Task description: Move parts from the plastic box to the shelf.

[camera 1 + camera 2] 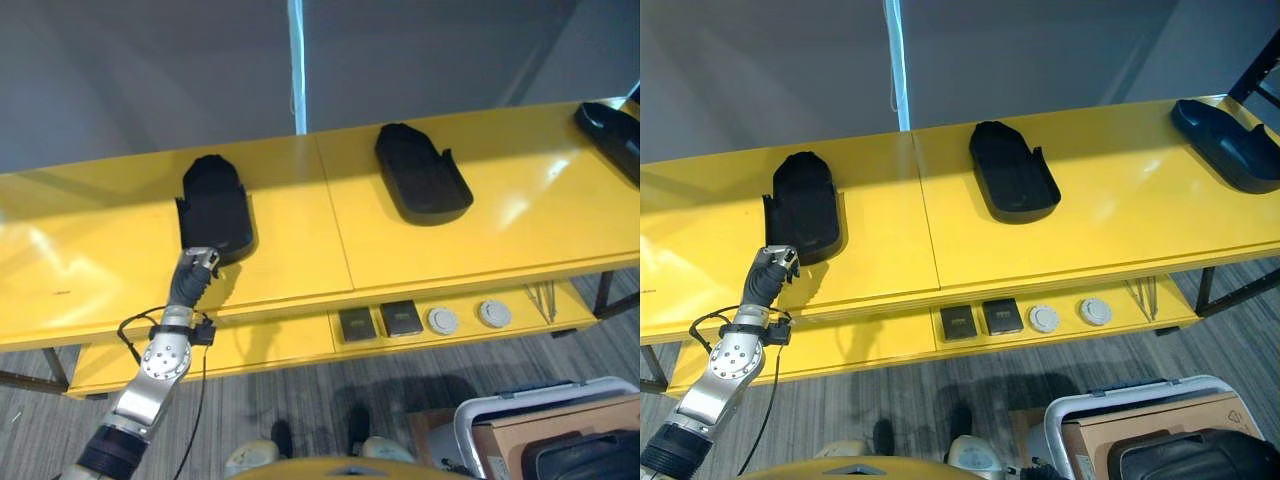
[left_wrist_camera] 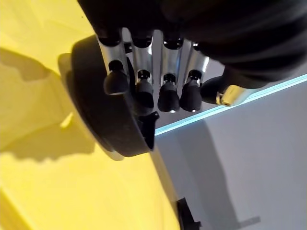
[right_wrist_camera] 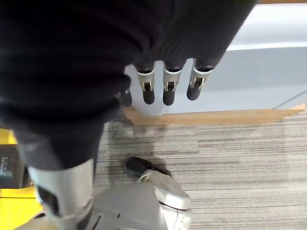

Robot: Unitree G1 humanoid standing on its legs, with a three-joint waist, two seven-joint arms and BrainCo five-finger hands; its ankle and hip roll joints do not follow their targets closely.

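The left hand (image 1: 196,268) reaches up from the lower left to the near end of a black moulded plastic part (image 1: 214,208) lying flat on the top of the long yellow shelf (image 1: 300,240); in the left wrist view its dark-tipped fingers (image 2: 168,96) hang fairly straight in a row, relaxed and gripping nothing, with their tips just at the rounded rim of that part (image 2: 110,120), though whether they touch it I cannot tell; the right hand (image 3: 165,88) shows in its own wrist view hanging above grey striped carpet (image 3: 230,158), its fingers also loose and empty, with the light grey side of the plastic box and brown cardboard under it beyond; further along the yellow top, well apart from the first, a second black moulded part (image 1: 420,172) of the same shape lies near the middle, and a third dark part (image 1: 1230,140) rests at the far right end; on the lower yellow ledge (image 1: 260,345) beneath sit two small dark square pieces (image 1: 380,321) side by side and, just beside them, two round grey discs (image 1: 468,317); at the lower right, on the floor, stands a grey-rimmed plastic box (image 1: 1140,425) with brown cardboard and a black part (image 1: 1200,455) inside it.
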